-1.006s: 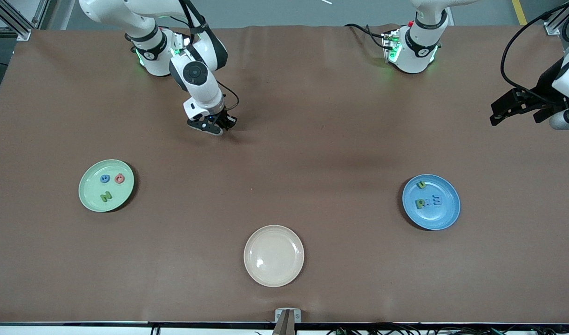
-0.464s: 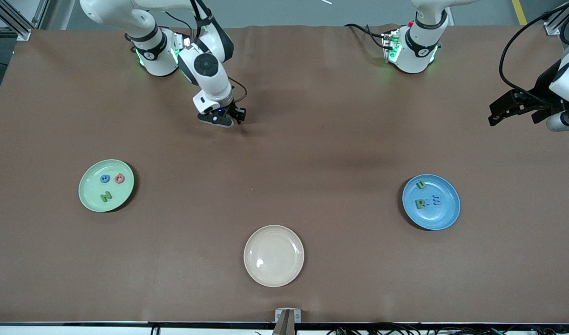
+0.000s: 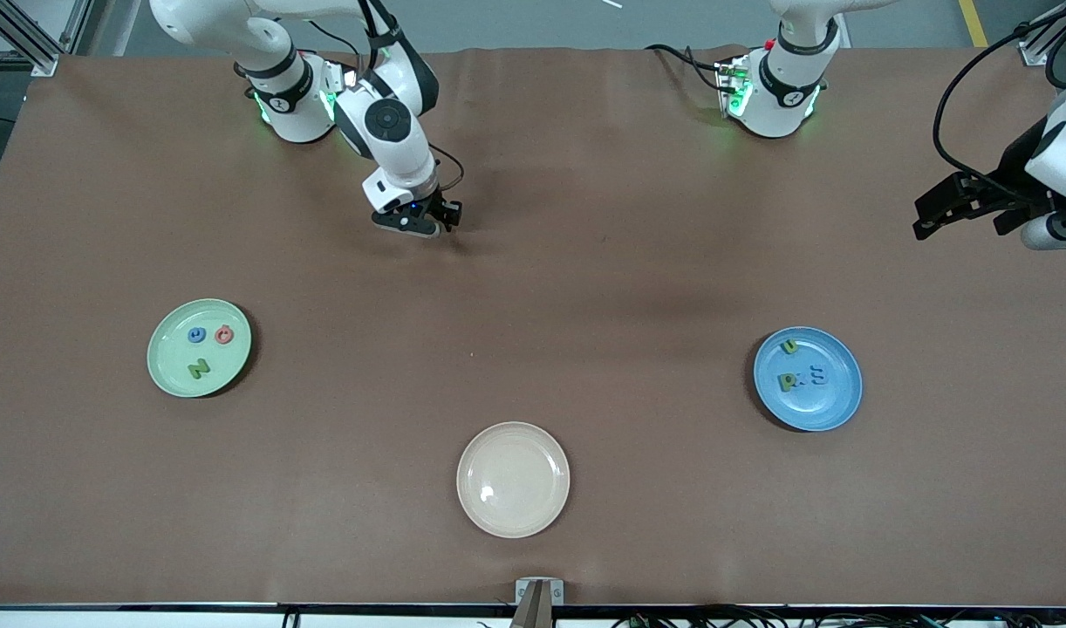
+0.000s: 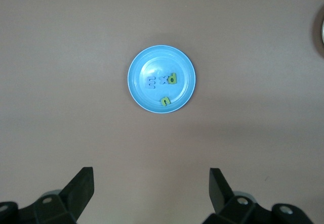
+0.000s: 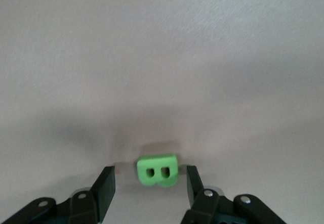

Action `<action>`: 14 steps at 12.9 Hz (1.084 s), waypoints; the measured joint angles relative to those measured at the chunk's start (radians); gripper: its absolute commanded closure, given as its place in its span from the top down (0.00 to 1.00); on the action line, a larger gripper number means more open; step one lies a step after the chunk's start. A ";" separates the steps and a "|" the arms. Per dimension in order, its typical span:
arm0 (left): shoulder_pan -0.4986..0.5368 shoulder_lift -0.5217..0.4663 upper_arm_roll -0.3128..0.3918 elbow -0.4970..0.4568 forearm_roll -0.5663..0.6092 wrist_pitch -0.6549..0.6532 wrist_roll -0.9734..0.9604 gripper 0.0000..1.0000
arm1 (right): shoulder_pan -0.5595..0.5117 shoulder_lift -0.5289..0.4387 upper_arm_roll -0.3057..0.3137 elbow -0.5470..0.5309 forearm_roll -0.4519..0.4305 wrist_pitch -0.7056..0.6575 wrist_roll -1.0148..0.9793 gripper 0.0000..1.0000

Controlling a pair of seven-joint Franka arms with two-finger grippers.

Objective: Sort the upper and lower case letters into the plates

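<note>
A brown mat (image 3: 585, 262) covers the whole table, grey floor showing along the frame's top edge. In the upper left of the front frame the right gripper (image 3: 415, 222) is low over the mat, its jaws parted on either side of a green letter B (image 5: 158, 170) without touching it. At the right edge the left gripper (image 3: 956, 205) waits, jaws wide. The mint plate (image 3: 162, 371), lower left, holds three letters; the blue plate (image 3: 838, 410), lower right, four. The cream plate (image 3: 513, 480) sits bottom centre.

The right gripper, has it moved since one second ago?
Yes. The right gripper has shifted toward the left arm's end of the table and slightly farther from the cream plate.
</note>
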 measured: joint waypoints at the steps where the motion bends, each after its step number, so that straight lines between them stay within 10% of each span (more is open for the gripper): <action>1: 0.000 0.000 0.000 -0.002 0.000 0.003 0.000 1.00 | -0.012 0.000 -0.001 0.000 0.000 0.000 -0.007 0.65; 9: 0.000 0.000 -0.001 -0.014 0.000 0.016 0.000 1.00 | -0.018 0.000 0.004 0.000 0.000 -0.001 -0.013 0.49; 14: 0.000 0.000 -0.001 -0.014 0.000 0.026 0.000 1.00 | -0.018 -0.001 0.004 -0.001 0.000 0.000 -0.014 0.15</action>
